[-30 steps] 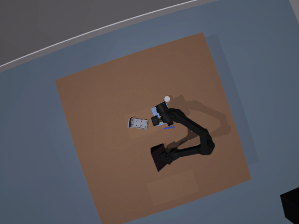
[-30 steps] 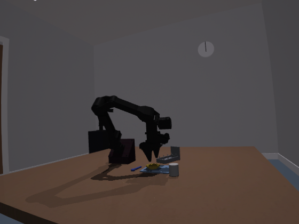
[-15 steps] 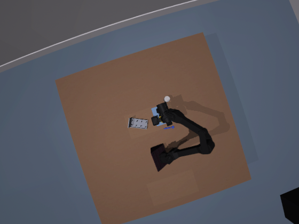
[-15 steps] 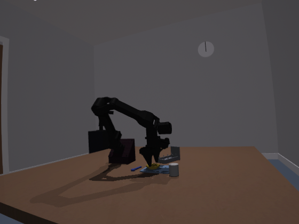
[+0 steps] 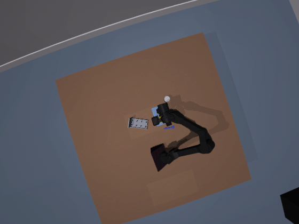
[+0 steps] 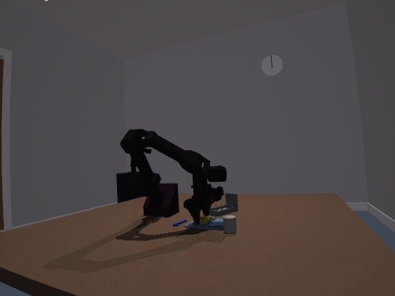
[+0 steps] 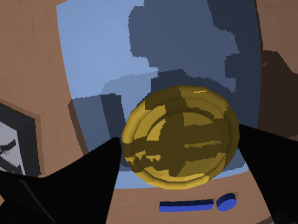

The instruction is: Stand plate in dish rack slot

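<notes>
Yellow round plate (image 7: 181,135) lies flat on a light blue square mat (image 7: 93,50), directly beneath the black parallel-jaw gripper (image 6: 198,216), whose fingers stand on either side of it. Best grasped by straddling the rim, then closing firmly before lifting.

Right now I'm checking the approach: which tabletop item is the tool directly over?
The yellow plate on the blue mat; the tool is down at it, with a finger on either side, while the rack, cup and blue spoon sit aside.
</notes>
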`<state>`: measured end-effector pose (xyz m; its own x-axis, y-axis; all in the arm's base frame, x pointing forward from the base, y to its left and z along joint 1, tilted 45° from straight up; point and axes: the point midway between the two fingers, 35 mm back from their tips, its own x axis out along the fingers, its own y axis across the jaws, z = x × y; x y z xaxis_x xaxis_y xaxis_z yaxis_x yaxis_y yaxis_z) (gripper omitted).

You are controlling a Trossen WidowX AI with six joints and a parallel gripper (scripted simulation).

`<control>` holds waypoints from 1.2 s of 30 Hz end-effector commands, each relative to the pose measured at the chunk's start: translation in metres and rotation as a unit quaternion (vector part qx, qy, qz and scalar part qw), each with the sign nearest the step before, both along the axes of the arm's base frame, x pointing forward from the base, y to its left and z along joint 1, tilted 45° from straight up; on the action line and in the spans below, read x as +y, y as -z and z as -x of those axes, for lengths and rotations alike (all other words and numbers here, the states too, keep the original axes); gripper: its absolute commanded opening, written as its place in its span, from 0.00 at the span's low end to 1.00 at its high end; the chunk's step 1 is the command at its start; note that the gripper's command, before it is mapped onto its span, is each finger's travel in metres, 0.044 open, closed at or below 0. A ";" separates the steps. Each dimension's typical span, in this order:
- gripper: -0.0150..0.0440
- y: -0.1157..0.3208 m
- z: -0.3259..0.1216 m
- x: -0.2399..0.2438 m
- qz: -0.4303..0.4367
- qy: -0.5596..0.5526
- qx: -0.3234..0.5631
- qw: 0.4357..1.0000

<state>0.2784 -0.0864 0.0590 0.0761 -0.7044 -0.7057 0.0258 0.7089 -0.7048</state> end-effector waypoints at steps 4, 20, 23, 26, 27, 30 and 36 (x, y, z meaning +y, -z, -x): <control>0.92 0.000 0.000 -0.001 0.003 -0.001 0.001 1.000; 0.47 -0.017 -0.006 0.021 -0.003 -0.008 -0.001 1.000; 0.34 -0.027 -0.007 0.033 -0.006 -0.011 -0.003 1.000; 0.25 -0.037 -0.009 0.045 -0.010 -0.016 -0.003 1.000; 0.25 -0.040 -0.010 0.049 -0.011 -0.018 -0.003 1.000; 0.25 -0.050 -0.010 0.061 -0.015 -0.023 -0.004 1.000; 0.25 -0.068 -0.010 0.081 -0.017 -0.027 -0.004 0.999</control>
<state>0.2877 -0.0132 0.1211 0.1176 -0.6801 -0.7236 -0.0098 0.7278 -0.6857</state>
